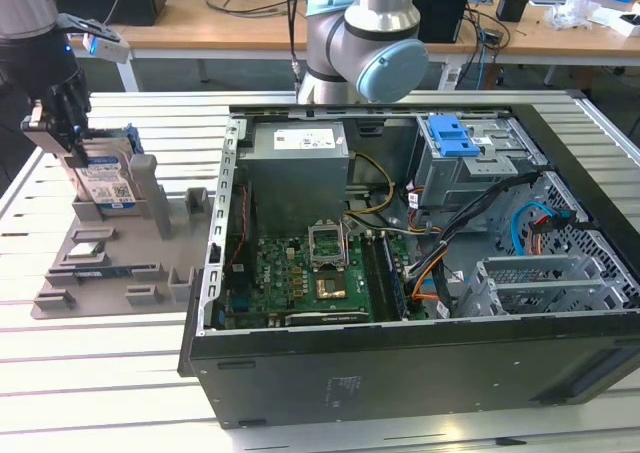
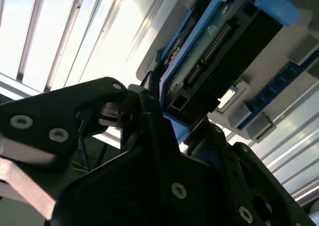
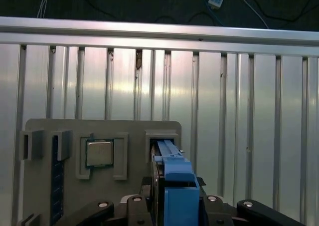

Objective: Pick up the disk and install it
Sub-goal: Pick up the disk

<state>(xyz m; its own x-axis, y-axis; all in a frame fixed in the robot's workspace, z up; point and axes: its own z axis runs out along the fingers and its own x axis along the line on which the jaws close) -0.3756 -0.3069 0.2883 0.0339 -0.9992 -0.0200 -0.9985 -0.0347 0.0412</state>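
Pincer vertical, tight around disk

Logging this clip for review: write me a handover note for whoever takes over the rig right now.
Hand: appears shut on the disk.
Disk: upright at the grey holder, exterior view's left; whether it has cleared its slot is unclear.
Done: grasp.
Left: the disk is not yet in the open computer case.
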